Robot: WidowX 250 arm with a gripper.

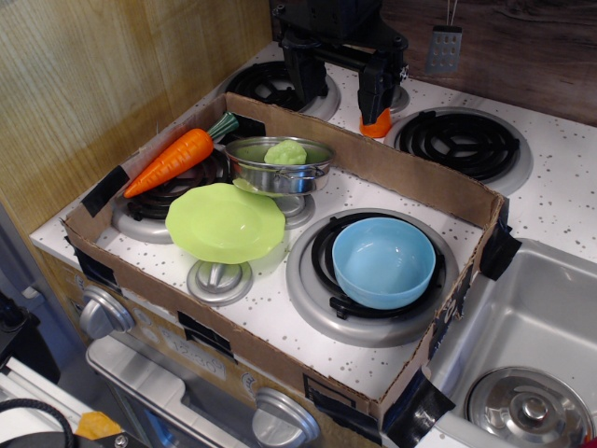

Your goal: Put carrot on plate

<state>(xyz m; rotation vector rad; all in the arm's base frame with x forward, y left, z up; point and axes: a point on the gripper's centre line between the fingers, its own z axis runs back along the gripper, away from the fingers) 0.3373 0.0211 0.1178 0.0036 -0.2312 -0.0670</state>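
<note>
Carrot (173,159) lies left of the plate (226,222) — jaws spread, empty, over the rear burner

One camera watches from high off the front corner, opposite my tool (343,82), looking down and across the table (280,317) at middling distance.

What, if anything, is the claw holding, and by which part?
Nothing of the task: the carrot lies untouched against the cardboard wall. The claw hangs over the back burners; whether it touches the orange cone cannot be told.
</note>
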